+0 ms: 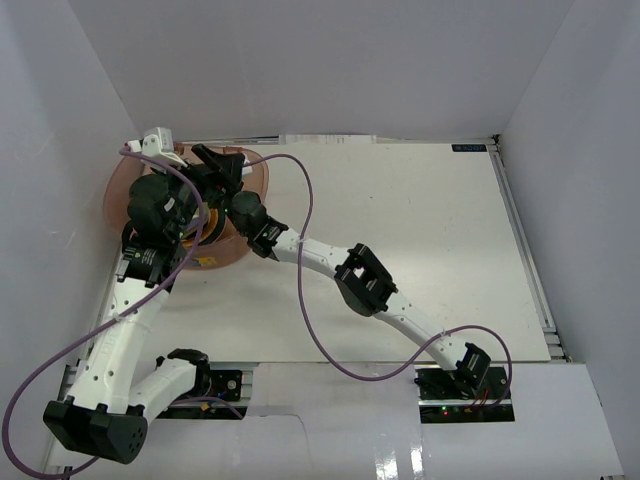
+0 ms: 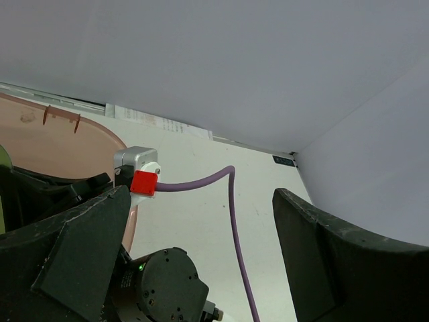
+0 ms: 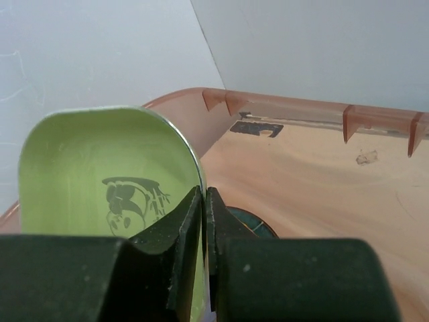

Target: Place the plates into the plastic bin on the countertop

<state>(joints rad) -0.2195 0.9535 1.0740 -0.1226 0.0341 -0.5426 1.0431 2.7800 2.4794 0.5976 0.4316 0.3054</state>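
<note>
Apparently the task is near its end. The right gripper is pinching the green plate by its edge and holds it upright over the inside of the plastic bin, where a dark teal plate already lies. The left gripper is spread wide and carries nothing. I see no plate on the countertop. The arms hide much of the bin, so I cannot count the plates inside. To my judgement only the release is left.

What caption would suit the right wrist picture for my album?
Right gripper pinches the rim of a green plate over the pinkish plastic bin.
</note>
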